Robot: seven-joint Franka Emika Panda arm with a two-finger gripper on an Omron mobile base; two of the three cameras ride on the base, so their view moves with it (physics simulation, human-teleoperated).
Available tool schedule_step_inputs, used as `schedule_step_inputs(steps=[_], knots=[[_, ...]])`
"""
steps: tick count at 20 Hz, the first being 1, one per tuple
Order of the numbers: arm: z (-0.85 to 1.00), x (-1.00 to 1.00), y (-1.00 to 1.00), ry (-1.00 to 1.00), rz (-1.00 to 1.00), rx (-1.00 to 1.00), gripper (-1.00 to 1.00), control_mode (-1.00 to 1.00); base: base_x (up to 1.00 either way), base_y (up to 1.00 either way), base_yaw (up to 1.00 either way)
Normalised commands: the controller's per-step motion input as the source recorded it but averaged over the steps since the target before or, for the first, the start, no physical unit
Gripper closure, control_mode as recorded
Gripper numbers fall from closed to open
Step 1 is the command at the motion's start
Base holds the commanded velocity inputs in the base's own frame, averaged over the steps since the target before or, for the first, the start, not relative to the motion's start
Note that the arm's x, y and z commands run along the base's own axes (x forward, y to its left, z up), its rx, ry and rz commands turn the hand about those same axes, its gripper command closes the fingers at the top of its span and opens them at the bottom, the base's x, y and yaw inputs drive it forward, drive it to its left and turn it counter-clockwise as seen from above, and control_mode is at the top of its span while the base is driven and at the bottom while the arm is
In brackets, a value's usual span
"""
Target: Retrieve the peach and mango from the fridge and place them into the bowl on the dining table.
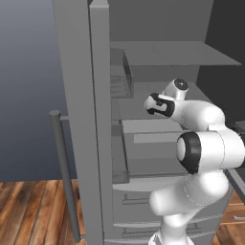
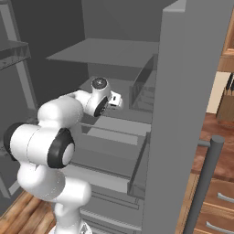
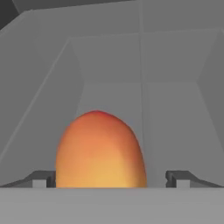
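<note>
The mango (image 3: 99, 151), yellow-orange with a red blush at its top, stands on a grey shelf of the fridge (image 3: 166, 113) close in front of the hand. My gripper (image 3: 111, 179) is open, one fingertip (image 3: 43, 179) close beside the mango's left side and the other well off to its right. In the base views the arm (image 1: 191, 115) reaches into the open fridge (image 1: 158, 52) at mid-shelf height. The peach, the bowl and the dining table are out of view.
The fridge's doors stand open on both sides: one door with a bar handle (image 1: 64, 177) on the left, the other door (image 2: 183, 114) on the right. Shelves and drawers (image 2: 114, 155) lie under the arm. A wooden floor (image 1: 28, 210) lies below.
</note>
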Motion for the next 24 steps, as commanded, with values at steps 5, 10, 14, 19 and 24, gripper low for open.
schedule_step_inputs(steps=[5,10,14,19,24], knots=[[-0.14,0.52,0.00,0.00,0.00,0.00,-1.00,-1.00,0.00,0.00,0.00],[-0.30,0.35,0.00,0.00,0.00,0.00,-1.00,-1.00,0.00,0.00,0.00],[-0.91,0.00,0.03,0.00,0.00,-0.03,-1.00,-1.00,0.00,0.00,0.00],[-1.00,-0.03,0.19,0.00,0.00,-0.05,-1.00,-1.00,0.00,0.00,0.00],[-1.00,-0.37,0.37,0.00,0.00,-0.06,-1.00,-1.00,0.00,0.00,0.00]])
